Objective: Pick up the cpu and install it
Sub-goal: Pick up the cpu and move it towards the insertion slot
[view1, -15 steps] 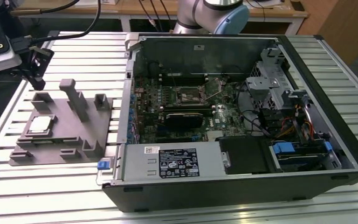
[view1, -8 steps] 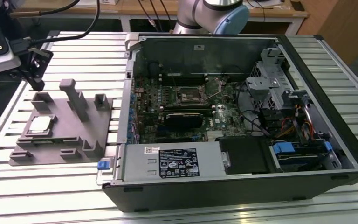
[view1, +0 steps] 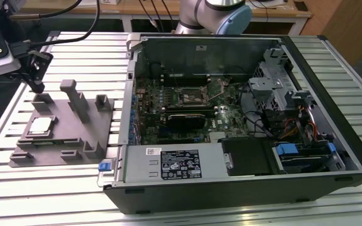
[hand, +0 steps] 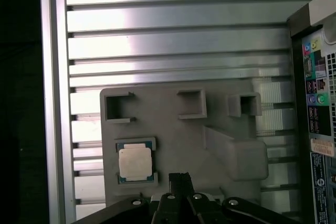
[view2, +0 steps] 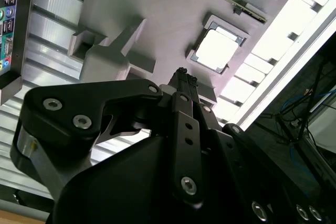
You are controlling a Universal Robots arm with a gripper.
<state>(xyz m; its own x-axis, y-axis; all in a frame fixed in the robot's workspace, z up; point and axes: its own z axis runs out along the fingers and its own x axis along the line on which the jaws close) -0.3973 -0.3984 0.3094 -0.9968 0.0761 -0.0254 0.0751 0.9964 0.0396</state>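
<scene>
The cpu [view1: 41, 125] is a small square chip with a pale silver top, lying flat in a recess of the grey plastic tray [view1: 74, 146] at the exterior view's left. Both wrist views show it in its pocket [view2: 218, 49] [hand: 135, 162]. My gripper [view1: 37, 87] hangs above the tray's far end, beside an upright block and apart from the chip. Its thin dark fingers [hand: 179, 178] are pressed together with nothing between them, as the second wrist view also shows for the gripper [view2: 183, 73]. The dark socket frame [view1: 190, 96] lies on the motherboard inside the open computer case [view1: 244, 188].
Several upright blocks [view1: 74, 96] rise from the tray near the gripper. The case's side wall [view1: 130, 89] stands just right of the tray in the exterior view. Everything rests on a ribbed aluminium table [view1: 17, 188]. The arm's base [view1: 216, 16] stands behind the case.
</scene>
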